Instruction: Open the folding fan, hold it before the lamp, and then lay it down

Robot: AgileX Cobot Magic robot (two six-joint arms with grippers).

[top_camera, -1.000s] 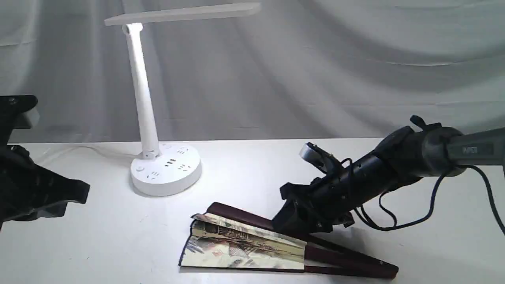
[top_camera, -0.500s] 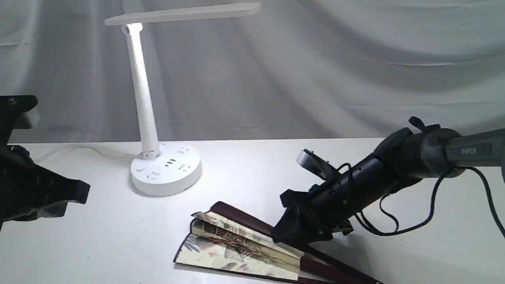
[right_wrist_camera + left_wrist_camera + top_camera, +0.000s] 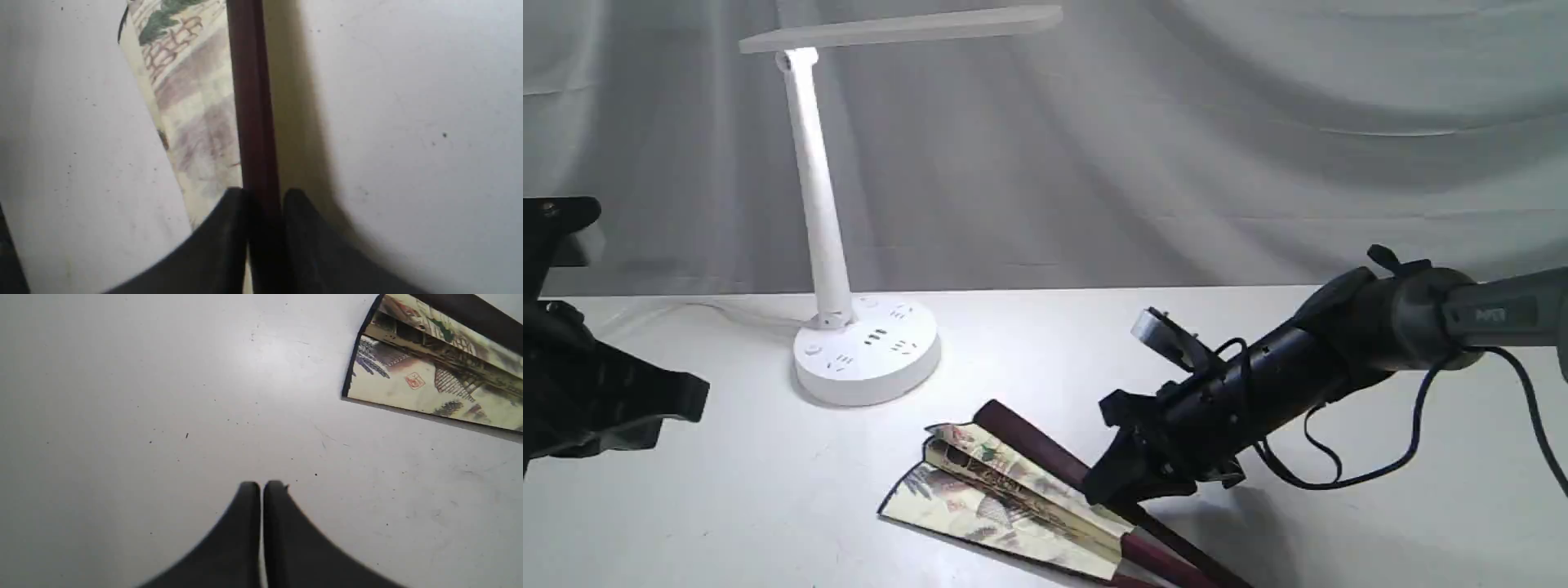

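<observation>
The folding fan [image 3: 1005, 502] lies partly spread on the white table at the front centre, its painted cream paper showing between dark maroon guards. My right gripper [image 3: 1104, 488] is shut on the upper maroon guard [image 3: 253, 122], which runs straight out between its black fingers [image 3: 222, 228]. The fan's black-edged outer end [image 3: 425, 379] shows in the left wrist view. My left gripper [image 3: 261, 486] is shut on nothing, hovering over bare table well left of the fan. The white lamp [image 3: 829, 245] stands at the back left, its flat head [image 3: 903, 28] lit.
The lamp's round socketed base [image 3: 866, 351] sits behind and left of the fan, with its cord [image 3: 686, 314] trailing left. A grey cloth backdrop [image 3: 1176, 147] hangs behind the table. The fan's rib end runs off the front edge of the exterior view.
My right gripper has pulled the upper guard toward the front, swinging the fan so its paper end points more up and left. The left arm has stayed still.
</observation>
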